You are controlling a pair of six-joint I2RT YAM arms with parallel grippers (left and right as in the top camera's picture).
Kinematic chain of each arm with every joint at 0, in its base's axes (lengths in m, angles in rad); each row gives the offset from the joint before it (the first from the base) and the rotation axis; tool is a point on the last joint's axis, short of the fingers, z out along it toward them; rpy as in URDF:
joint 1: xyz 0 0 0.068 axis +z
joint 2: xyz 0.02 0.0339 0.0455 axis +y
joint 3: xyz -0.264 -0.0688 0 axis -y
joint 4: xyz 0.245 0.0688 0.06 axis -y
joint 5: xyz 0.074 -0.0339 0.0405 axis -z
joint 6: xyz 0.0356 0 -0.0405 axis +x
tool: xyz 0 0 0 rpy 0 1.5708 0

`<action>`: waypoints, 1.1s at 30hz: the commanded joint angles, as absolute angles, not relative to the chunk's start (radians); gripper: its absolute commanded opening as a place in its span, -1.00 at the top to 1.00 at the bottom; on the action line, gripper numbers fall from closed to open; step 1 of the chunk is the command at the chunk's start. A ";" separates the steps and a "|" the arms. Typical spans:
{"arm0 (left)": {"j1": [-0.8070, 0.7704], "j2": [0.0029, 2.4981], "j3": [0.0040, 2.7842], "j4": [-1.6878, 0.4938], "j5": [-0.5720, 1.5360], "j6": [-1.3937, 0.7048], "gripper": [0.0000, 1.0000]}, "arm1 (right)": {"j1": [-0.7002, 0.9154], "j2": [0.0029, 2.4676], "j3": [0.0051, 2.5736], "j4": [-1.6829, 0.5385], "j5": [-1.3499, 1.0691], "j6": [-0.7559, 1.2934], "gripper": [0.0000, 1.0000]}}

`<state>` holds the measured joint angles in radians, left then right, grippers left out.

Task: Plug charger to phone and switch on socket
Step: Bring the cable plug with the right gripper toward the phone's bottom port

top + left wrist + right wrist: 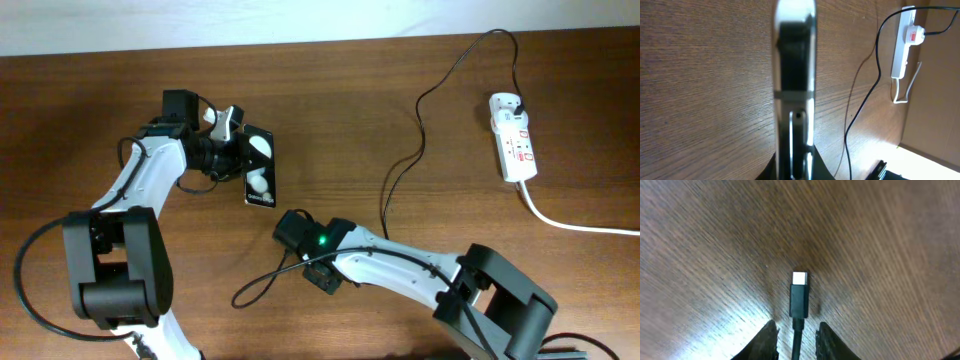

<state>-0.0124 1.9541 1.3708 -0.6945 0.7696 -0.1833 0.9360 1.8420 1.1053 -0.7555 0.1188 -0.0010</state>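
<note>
Left pincer point(240, 155) clamps the phone point(260, 165), apparently steadying it, while right pincer point(797, 342) is open around the charger point(799, 292), tip protruding for plugging; the socket point(513, 135) lies well apart on the table point(400, 80).

The phone point(795, 60) looms blurred in the left wrist view, its lower end cut off.

White socket point(513, 140) lying flat, red switch marks upward, black plug seated at one end. Thin black charger point(384, 210) trailing left from socket, silver-ended plug tip point(799, 300) unconnected. Glossy black phone point(260, 167) well left of socket, port empty.
</note>
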 commanded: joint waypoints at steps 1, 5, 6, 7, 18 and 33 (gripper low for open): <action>-0.010 1.914 1.374 -0.691 0.784 -0.166 1.00 | 0.941 1.866 1.116 -0.755 0.121 -0.012 0.63; -0.010 1.914 1.374 -0.690 0.784 -0.166 1.00 | 0.941 1.866 1.123 -0.752 0.120 -0.011 0.82; -0.010 1.914 1.374 -0.688 0.784 -0.165 1.00 | 0.941 1.866 1.130 -0.755 0.119 -0.011 0.92; -0.010 1.914 1.374 -0.687 0.785 -0.162 1.00 | 0.941 1.866 1.140 -0.763 0.117 -0.011 0.92; -0.010 1.914 1.353 -0.643 0.931 -0.104 1.00 | 0.765 1.833 1.241 -0.537 -0.320 0.385 0.92; -0.010 1.914 1.134 -0.243 1.104 -0.347 1.00 | 0.627 1.833 1.240 -0.546 -0.371 0.465 0.92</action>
